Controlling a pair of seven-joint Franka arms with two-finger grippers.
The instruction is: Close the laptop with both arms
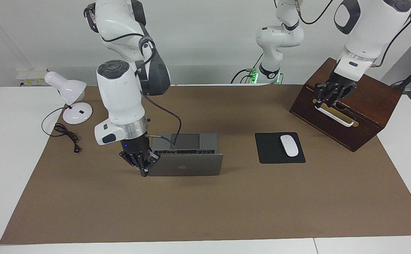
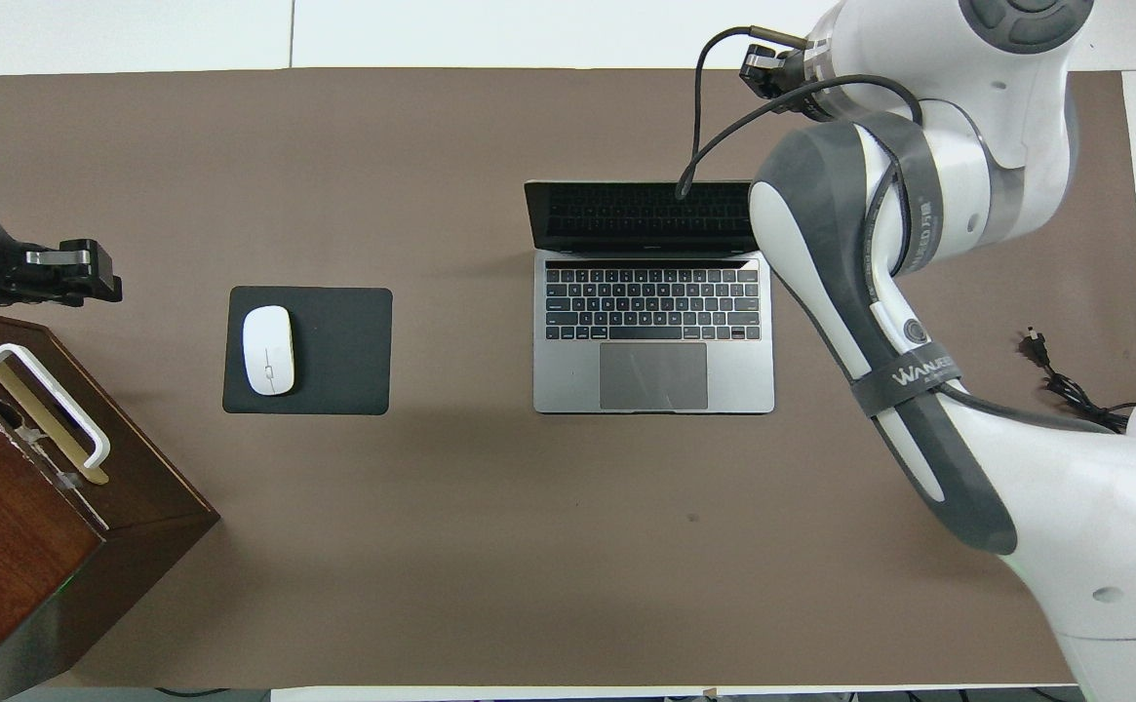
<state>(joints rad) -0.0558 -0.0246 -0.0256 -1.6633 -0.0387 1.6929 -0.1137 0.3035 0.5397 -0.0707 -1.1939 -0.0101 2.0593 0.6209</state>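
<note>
1. Bright, even light falls from above on the worktop point(image 1: 205, 208).
2. Shadows lie soft and faint under the laptop point(image 1: 186, 164) and box point(image 1: 346, 106).
3. Both views are sharp, without glare.

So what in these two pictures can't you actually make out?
- Right gripper: fingers visible in the overhead view; from the facing view I cannot tell whether it touches the laptop lid corner.
- Left gripper: over the wooden box; contact with the white handle is unclear in either view.
- Laptop screen: hidden in the facing view by the lid.
- Desk lamp: mostly cut off in the overhead view by the arm.
</note>
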